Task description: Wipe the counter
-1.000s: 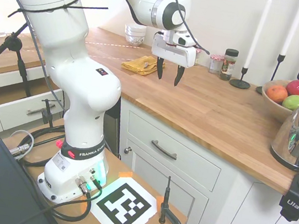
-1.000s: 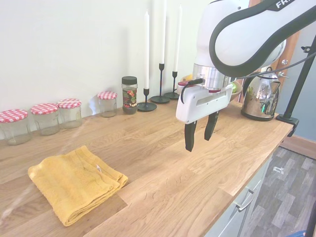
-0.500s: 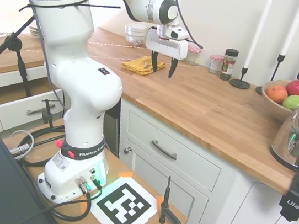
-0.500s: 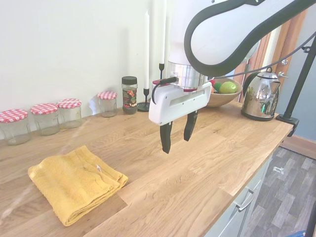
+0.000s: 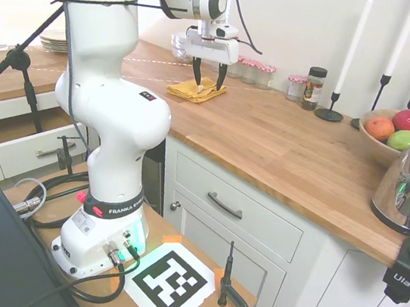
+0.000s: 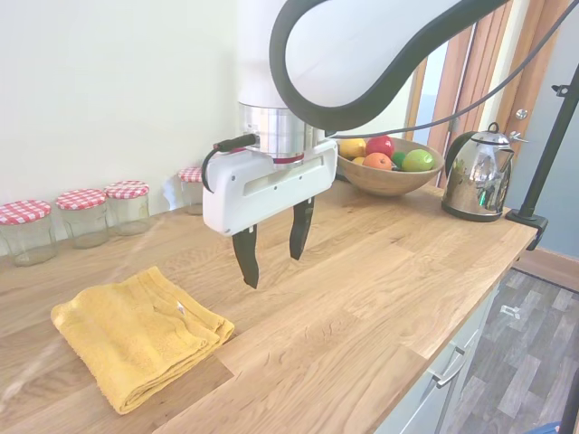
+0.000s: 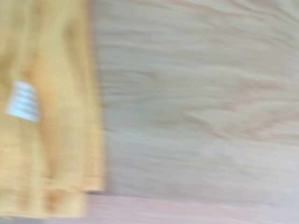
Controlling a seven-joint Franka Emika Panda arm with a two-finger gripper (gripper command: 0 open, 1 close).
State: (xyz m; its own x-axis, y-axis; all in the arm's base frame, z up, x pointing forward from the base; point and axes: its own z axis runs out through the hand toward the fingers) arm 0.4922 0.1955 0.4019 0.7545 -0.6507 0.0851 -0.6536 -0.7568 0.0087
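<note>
The tabletop (image 5: 282, 145), a long warm-brown butcher-block surface with plank grain, runs across white panelled cabinets (image 5: 254, 237) and fills most of both exterior views. One folded yellow cloth (image 6: 136, 334) lies flat on it, with a small white label (image 7: 21, 100) showing on its upper side; in the blurred wrist view the cloth's edge sits against bare wood. The single tool (image 6: 270, 251) hangs just above the wood beside the cloth's right edge in the second exterior view, its two dark fingers (image 6: 245, 258) spread apart and gripping nothing, clear of both cloth and tabletop. Along the wall behind stand four glass jars with red-and-white checked lids (image 6: 86, 217), the fourth partly hidden behind the tool's white housing. In the first exterior view one taller jar with a black lid (image 5: 314, 88) stands further along the wall, near three white candles in black holders (image 5: 344, 62). Past them sits one wooden bowl of fruit (image 6: 389, 167) holding red, orange, yellow and green pieces, and at the far end one shiny metal kettle (image 6: 478, 176). A stack of plates (image 5: 55, 44) rests on the same tabletop at the left of the first exterior view.
</note>
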